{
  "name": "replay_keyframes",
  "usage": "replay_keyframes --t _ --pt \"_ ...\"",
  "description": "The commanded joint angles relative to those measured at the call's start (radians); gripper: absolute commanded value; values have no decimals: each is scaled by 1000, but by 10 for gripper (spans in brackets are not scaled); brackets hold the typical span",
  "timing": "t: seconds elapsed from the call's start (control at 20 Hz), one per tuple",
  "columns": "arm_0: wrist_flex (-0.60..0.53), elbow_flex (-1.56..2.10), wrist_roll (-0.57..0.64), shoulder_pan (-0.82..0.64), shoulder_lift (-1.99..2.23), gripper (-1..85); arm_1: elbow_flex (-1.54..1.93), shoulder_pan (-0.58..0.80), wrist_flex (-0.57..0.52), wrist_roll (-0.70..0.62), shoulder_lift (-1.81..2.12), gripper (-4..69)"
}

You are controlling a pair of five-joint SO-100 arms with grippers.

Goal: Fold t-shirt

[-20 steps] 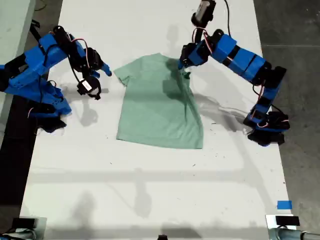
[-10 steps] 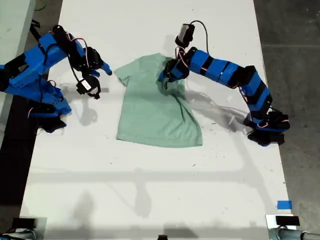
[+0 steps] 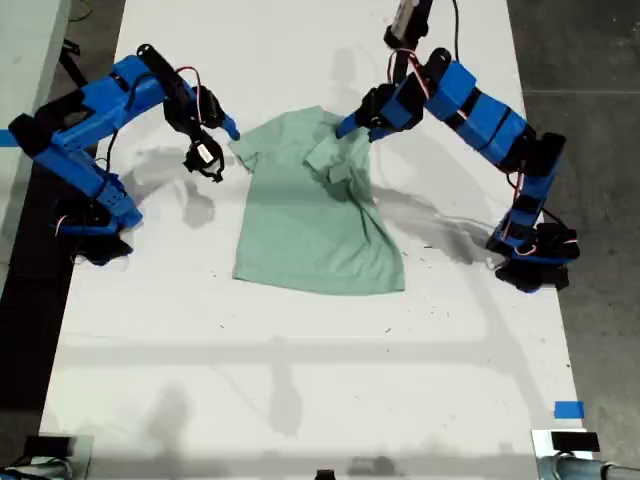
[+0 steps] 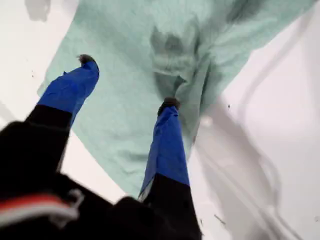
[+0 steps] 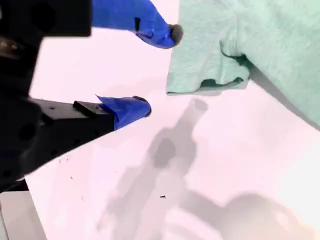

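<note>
With one sleeve (image 3: 335, 165) already turned in over the chest, the t-shirt (image 3: 310, 230) lies flat in the upper middle of the exterior view, on the white table (image 3: 300, 380), collar toward the top of the frame.

First gripper (image 3: 350, 125): upper right of centre in the exterior view, hanging just above the folded-in sleeve. Its wrist view shows the jaws spread wide over the cloth (image 4: 130, 30), holding nothing (image 4: 129, 81).

Second gripper (image 3: 228, 130): upper left of the exterior view, just beside the other sleeve (image 3: 245, 150), which lies spread out flat. Its jaws are also wide open and empty (image 5: 159, 69). In its wrist view one fingertip (image 5: 175, 32) sits next to the sleeve hem (image 5: 205, 65); whether it touches the cloth cannot be told.

Judgement: the step in hand is the second sleeve fold.

- Bring the second gripper low so one finger slides under the hem and the other comes down on top. A pinch of one layer only is wanted.
- Take the sleeve near its outer edge, lift only a little, and carry it toward the shirt's midline so the body does not drag.
- Keep the first gripper clear of the turned-in sleeve; its fold looks slightly rumpled, and a brush from the jaws could undo it.
- Let go only once the sleeve lies flat.
</note>
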Motion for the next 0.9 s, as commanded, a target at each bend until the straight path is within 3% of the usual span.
replay_keyframes --t 0.0,0.4,0.45,0.55,0.6,0.85 --pt "-23 -160 17 -18 -178 239 80 -57 5 21 155 275" --pt "156 -663 35 -83 -736 253 291 -163 6 75 370 239" --pt "183 -710 54 -98 -798 234 328 -169 5 83 411 235" --pt "273 -851 49 -133 -910 44 400 -183 -8 97 499 230" --pt "273 -861 41 -152 -913 0 433 -190 -11 104 538 227" --pt "288 -910 35 -160 -884 0 617 -201 -31 143 769 213"
